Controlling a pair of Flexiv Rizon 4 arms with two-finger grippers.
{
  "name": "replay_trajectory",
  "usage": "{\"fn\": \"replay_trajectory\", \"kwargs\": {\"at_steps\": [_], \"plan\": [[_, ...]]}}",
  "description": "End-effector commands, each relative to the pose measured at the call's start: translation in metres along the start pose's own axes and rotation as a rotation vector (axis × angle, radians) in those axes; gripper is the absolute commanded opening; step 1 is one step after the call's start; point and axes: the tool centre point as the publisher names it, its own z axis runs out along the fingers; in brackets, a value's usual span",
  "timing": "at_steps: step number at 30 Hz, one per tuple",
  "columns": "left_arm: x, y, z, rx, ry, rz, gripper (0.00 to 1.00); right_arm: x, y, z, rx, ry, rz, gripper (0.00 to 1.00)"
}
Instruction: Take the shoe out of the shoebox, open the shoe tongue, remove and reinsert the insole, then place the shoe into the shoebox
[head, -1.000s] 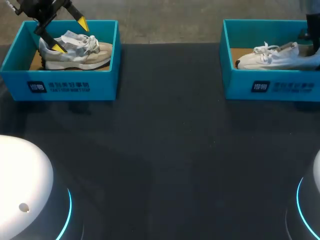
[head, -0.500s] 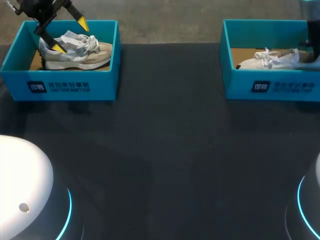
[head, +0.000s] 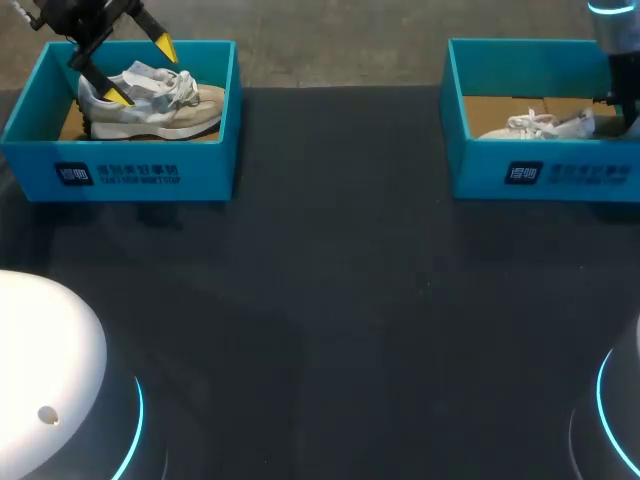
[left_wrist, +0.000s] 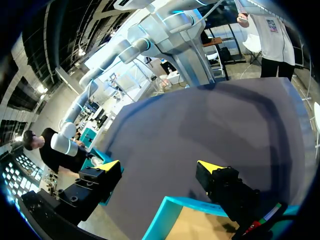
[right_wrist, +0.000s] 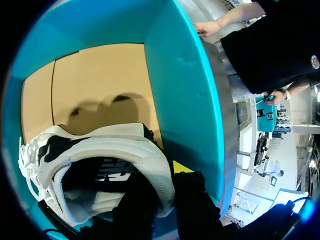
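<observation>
two teal shoeboxes on a dark table (head: 330, 300), one shoe in each, beige shoe (head: 160, 105) in the left shoebox (head: 130, 175) below the left gripper (head: 141, 71) with fingers spread wide, white shoe (head: 535, 125) low in the right shoebox (head: 540, 175), heel collar pinched by the right gripper (right_wrist: 166, 182)

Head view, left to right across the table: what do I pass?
Left box with beige shoe inside → right box with white shoe inside → right arm at the edge.
</observation>
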Motion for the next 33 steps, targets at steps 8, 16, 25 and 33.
{"fn": "replay_trajectory", "kwargs": {"at_steps": [8,16,25,33], "plan": [[0.0,-0.001,0.0,-0.002,0.004,0.0,1.0,0.004,0.005,0.011,0.024,0.005,0.006,0.0],[0.0,-0.001,0.0,-0.002,0.004,0.0,1.0,0.0,0.004,0.002,0.016,0.02,0.018,0.43],[0.0,-0.001,0.0,-0.002,0.004,0.0,1.0,-0.008,-0.01,-0.03,-0.032,0.072,0.021,0.73],[0.0,-0.001,0.0,-0.002,0.004,0.0,1.0,-0.012,-0.03,-0.068,-0.095,0.129,-0.005,0.83]]}}
